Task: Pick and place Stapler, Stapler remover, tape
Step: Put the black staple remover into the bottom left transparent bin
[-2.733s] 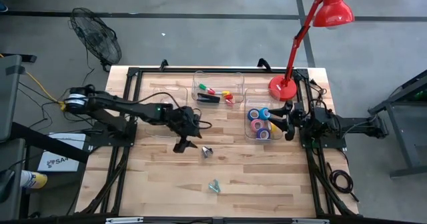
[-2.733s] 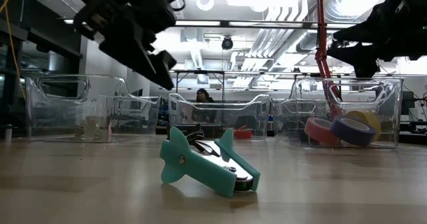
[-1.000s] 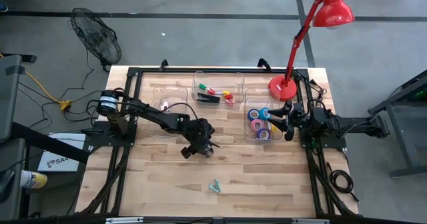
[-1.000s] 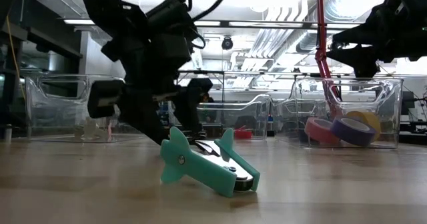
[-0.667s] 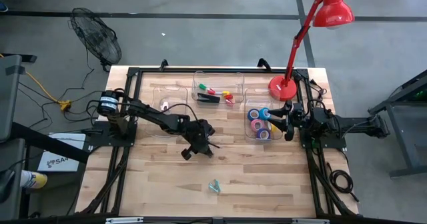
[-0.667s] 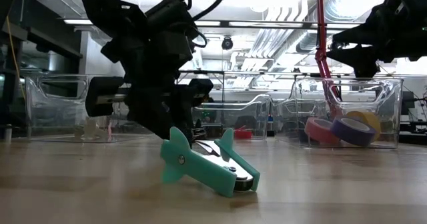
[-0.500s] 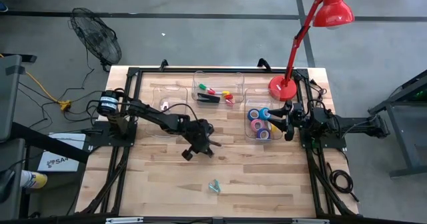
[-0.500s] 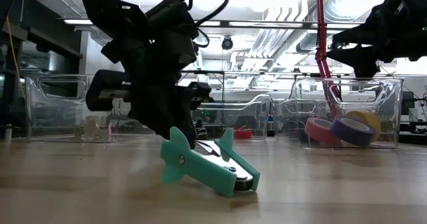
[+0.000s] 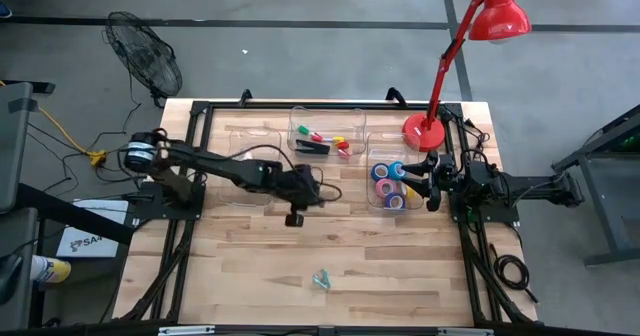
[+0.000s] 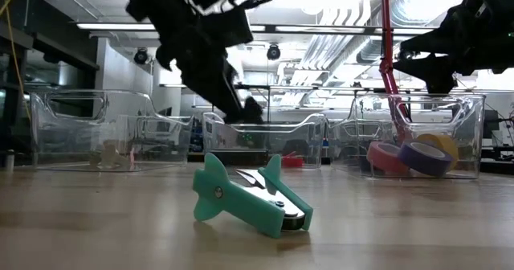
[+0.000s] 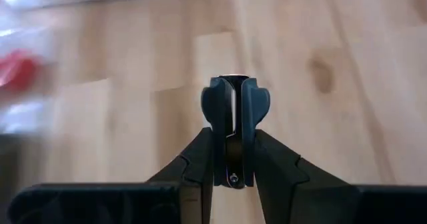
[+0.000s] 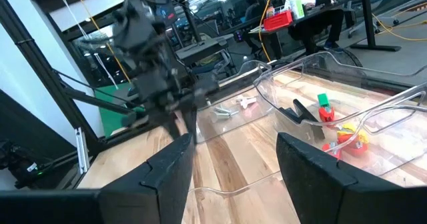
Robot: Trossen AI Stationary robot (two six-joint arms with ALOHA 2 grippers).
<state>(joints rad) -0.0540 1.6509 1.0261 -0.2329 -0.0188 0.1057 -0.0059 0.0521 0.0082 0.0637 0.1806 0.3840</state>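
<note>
Nearest, in the lower centre of the high view, a teal staple remover (image 9: 321, 278) lies alone on the wooden table (image 9: 400, 266), not yet collected. In the low view it rests tilted on its flared wings, so a careless grasp would likely skid it along the boards rather than catch it.

Farther up, left of centre, the left gripper (image 11: 230, 147) hangs above the table with its fingers pressed onto a dark staple remover (image 11: 230, 104). It holds the remover edge-on by its narrow end. That is a small purchase. I judge the main risk to be the piece twisting or slipping out during a swing and falling short of a bin.

Beyond, along the upper edge, stand three clear bins. The left bin (image 9: 262, 133) holds a few small pale pieces, the centre bin (image 9: 328, 111) holds the black stapler (image 9: 312, 148), and the right bin (image 9: 372, 166) holds the tape rolls (image 9: 388, 186). Coming in low could knock the held remover against a bin wall, and releasing early could put it in the wrong bin.

The right gripper (image 9: 430, 183) waits at the right bin with its fingers spread, holding nothing.
</note>
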